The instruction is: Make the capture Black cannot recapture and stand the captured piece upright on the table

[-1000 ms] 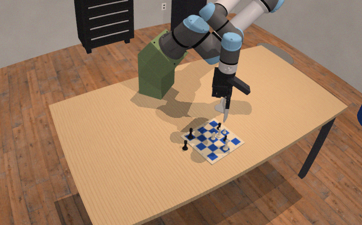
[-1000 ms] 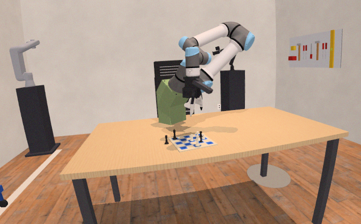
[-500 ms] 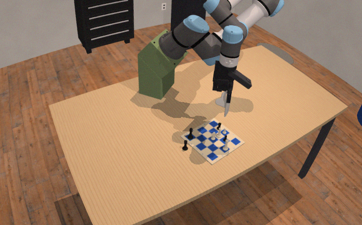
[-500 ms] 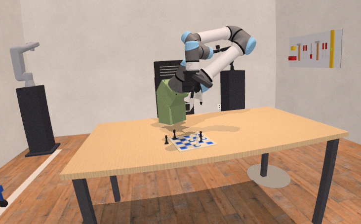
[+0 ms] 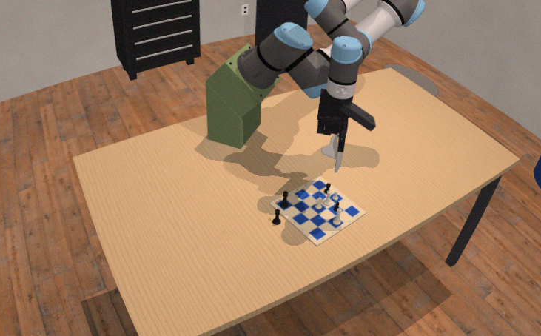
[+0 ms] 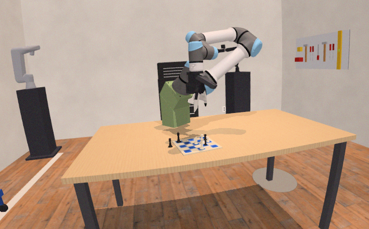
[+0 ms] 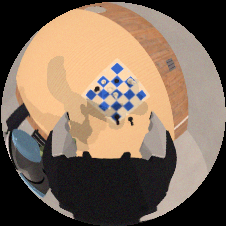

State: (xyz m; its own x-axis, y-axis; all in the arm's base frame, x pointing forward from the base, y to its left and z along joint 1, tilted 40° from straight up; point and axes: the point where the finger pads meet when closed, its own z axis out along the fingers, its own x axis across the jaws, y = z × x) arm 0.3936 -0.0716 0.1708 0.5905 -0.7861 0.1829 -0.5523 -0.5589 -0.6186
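Black and upright, one chess piece (image 5: 277,218) (image 6: 170,143) (image 7: 131,120) stands on the wooden bench (image 5: 201,250) (image 6: 265,127) (image 7: 50,40), just beside the blue-and-cream board (image 5: 316,233) (image 6: 187,151) (image 7: 117,68) and off its squares. Near it, a taller black piece (image 5: 285,200) (image 6: 177,138) (image 7: 117,119) stands on the board's corner square. Four white pieces share the board: one (image 5: 337,217) (image 6: 201,144) by the outer side in the top view, and a group of three (image 5: 327,199) closer to the arm. Two more black pieces stand among them, one (image 5: 327,188) at the arm side and another (image 5: 337,206) (image 6: 205,140) (image 7: 116,80) behind the outermost white one. Letters and numbers along the edge are too small to read. Above the bench, the pincer (image 5: 332,161) (image 6: 200,108) (image 7: 108,112) hangs clear of every piece, its two pale fingers spread wide with nothing between them. The arm reaches over from its green pedestal (image 5: 224,112) (image 6: 171,110), pincer pointing down.
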